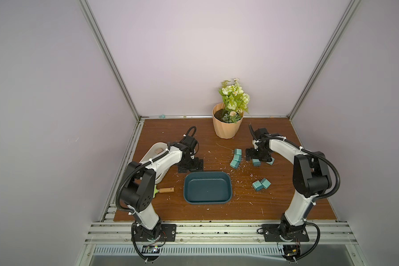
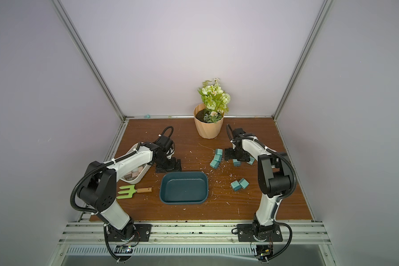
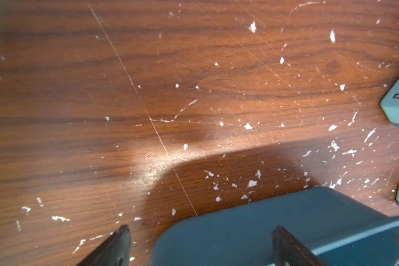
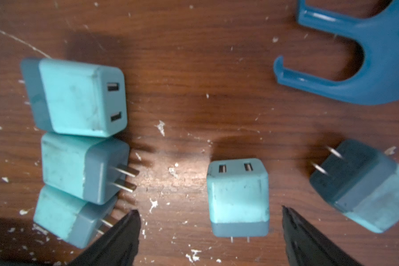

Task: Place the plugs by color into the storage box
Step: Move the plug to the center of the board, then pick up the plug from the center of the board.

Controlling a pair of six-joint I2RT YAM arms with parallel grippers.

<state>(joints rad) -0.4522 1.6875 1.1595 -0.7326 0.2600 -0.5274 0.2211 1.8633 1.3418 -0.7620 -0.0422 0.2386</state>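
Pale lilac walls are closing in a brown wooden bench [image 1: 217, 214] flecked with white chips, and I am taking the dark teal box [image 1: 207, 190] near its front middle as my landmark. To the robot's left of that box a white box [image 2: 140, 176] is sitting partly under the left arm, with beige-pink plugs [image 2: 134, 173] lying inside it. A green fork with a wooden handle [image 2: 126, 192] is lying just left of the teal box. Beyond the box, against the back wall, a flower pot [image 1: 227, 127] is standing upright. The left hand [image 3: 203, 241] is hanging just behind the box's far left corner with its fingers spread wide and nothing between them. Teal plugs are lying loose on the bench to the robot's right of the box: a cluster of three [image 1: 236, 157] touching one another off its far right corner, and a pair [image 1: 261, 183] side by side just right of it. Further right of the cluster, the right hand [image 4: 210, 214] is reaching down with its fingers apart, straddling a single teal plug [image 4: 237, 198] without touching it. Another teal plug [image 4: 364, 186] is lying on the far side of that hand from the box. A blue fork [image 4: 366, 76] is showing only in the right wrist view, so I cannot place it against the box.
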